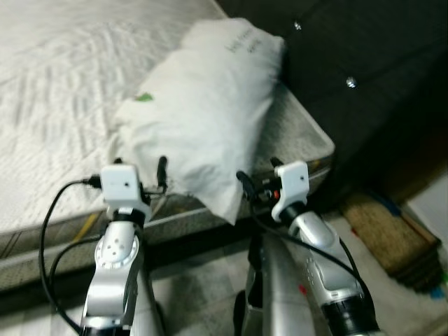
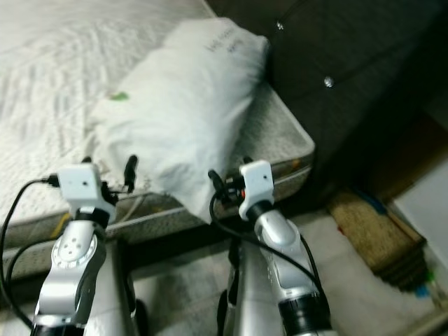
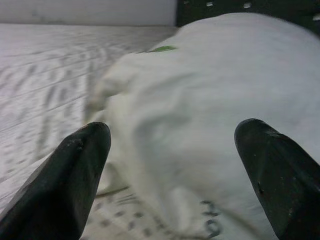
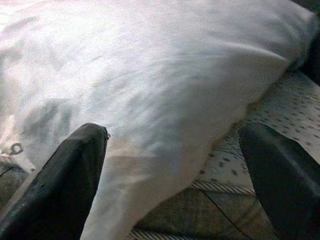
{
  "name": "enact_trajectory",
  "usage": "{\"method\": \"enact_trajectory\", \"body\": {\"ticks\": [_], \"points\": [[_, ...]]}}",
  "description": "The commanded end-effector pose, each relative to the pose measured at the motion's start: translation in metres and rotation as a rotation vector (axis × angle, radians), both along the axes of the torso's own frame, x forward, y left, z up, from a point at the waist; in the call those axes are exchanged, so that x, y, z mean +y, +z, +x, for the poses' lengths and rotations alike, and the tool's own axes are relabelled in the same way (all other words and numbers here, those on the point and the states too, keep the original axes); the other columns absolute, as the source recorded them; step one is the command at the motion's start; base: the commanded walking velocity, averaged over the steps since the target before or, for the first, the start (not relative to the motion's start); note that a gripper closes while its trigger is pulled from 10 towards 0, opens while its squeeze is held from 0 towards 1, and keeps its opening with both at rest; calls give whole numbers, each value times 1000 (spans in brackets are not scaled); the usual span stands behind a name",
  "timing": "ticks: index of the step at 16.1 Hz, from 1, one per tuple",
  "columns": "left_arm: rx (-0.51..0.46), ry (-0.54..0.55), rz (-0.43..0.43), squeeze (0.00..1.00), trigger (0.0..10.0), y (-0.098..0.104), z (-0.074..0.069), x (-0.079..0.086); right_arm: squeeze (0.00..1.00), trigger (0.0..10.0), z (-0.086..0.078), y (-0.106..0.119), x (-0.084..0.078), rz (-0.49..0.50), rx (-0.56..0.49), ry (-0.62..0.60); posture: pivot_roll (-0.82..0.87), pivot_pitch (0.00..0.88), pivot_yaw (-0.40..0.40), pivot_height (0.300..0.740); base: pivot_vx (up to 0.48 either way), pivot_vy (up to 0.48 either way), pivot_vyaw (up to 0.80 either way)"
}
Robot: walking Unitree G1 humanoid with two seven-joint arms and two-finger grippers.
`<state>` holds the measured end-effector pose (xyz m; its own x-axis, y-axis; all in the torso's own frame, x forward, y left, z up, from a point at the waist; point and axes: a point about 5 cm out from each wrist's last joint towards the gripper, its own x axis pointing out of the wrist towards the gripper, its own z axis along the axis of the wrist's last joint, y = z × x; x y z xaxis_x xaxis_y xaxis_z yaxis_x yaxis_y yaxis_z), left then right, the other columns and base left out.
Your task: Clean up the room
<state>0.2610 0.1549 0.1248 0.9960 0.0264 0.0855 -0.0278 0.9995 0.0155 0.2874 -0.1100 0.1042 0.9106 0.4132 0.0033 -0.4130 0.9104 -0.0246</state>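
Down at the near edge, both silver arms reached forward over the floor toward the bed. The left pincer [image 1: 150, 178] sat at the mattress edge with its fingers [image 3: 70, 185] spread apart, nothing between them, the near end of the white pillow [image 1: 203, 119] just ahead. The right pincer [image 1: 255, 183] matched it on the other side, fingers [image 4: 65, 185] also wide apart and empty, right by the pillow's lowest corner, which drooped over the mattress [image 1: 63, 105] edge.

The pillow itself lay diagonally on the bare quilted mattress, close to its right-hand corner, a small green tag [image 1: 144, 97] on its left side and some dark print near the far end. That far end pushed up against the dark tufted headboard [image 1: 364, 77], which closed off the right and rear.

On the floor to the right, beside the bed, a brown woven mat [image 1: 388, 231] lay by something pale and flat [image 1: 430, 206], too blurred to name. Black cables [image 1: 52, 217] looped off the left wrist.
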Motion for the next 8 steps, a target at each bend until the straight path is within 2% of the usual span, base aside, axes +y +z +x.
{"method": "enact_trajectory", "body": {"ticks": [1,8], "points": [[5,4,-13,0,10000,-1,-1,1,0,10000,-1,5,1,-3,-25,3,-13,90,-98,499,0,0,719],[20,7,-3,0,10000,-3,-4,4,0,10000,2,-1,3,-31,39,3,-4,90,-101,499,0,0,0]]}}
